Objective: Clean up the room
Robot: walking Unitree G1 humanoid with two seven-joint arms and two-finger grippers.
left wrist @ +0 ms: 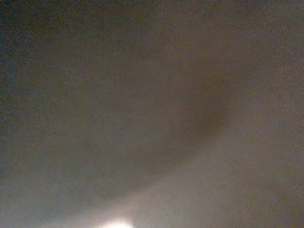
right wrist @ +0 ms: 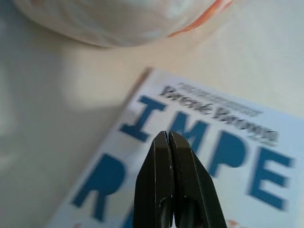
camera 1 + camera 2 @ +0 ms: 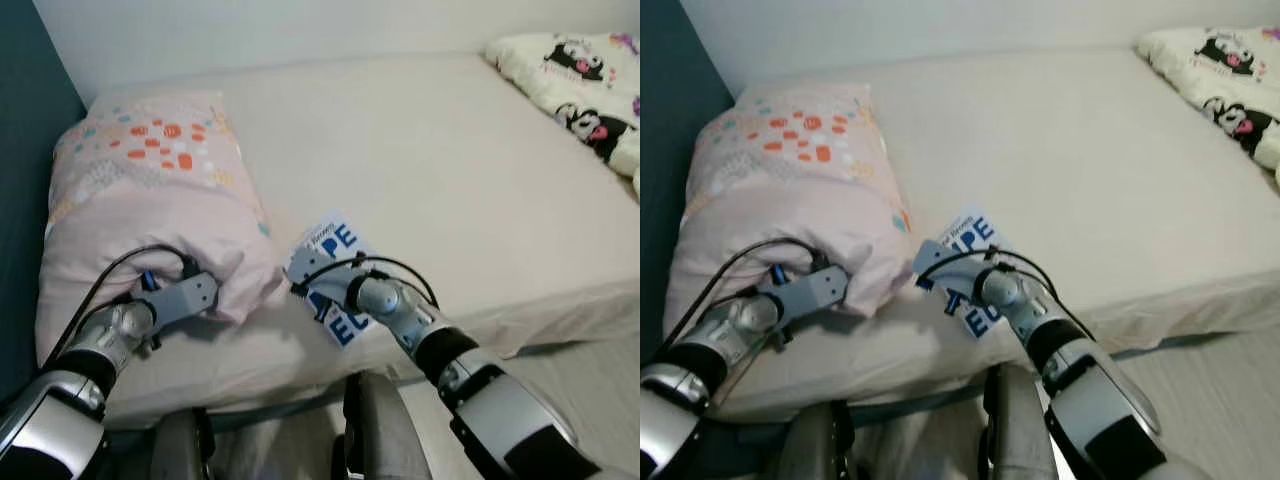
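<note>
A white book with big blue letters [image 3: 337, 240] lies on the mattress [image 3: 430, 170] near its front edge, just right of a pink pillow with orange and blue spots [image 3: 150, 190]. My right gripper [image 2: 168, 137] hovers low over the book's cover, fingers shut together with nothing between them. In the eye views its wrist covers the book's middle. My left gripper [image 3: 210, 293] is pressed into the pillow's near corner, with the fingers buried in the fabric. The left wrist view is a dim blur of cloth.
A cream blanket with black cartoon figures [image 3: 585, 95] is bunched at the bed's far right. A dark teal wall [image 3: 30, 120] borders the pillow on the left. Pale floor [image 3: 590, 380] shows at the lower right beyond the mattress edge.
</note>
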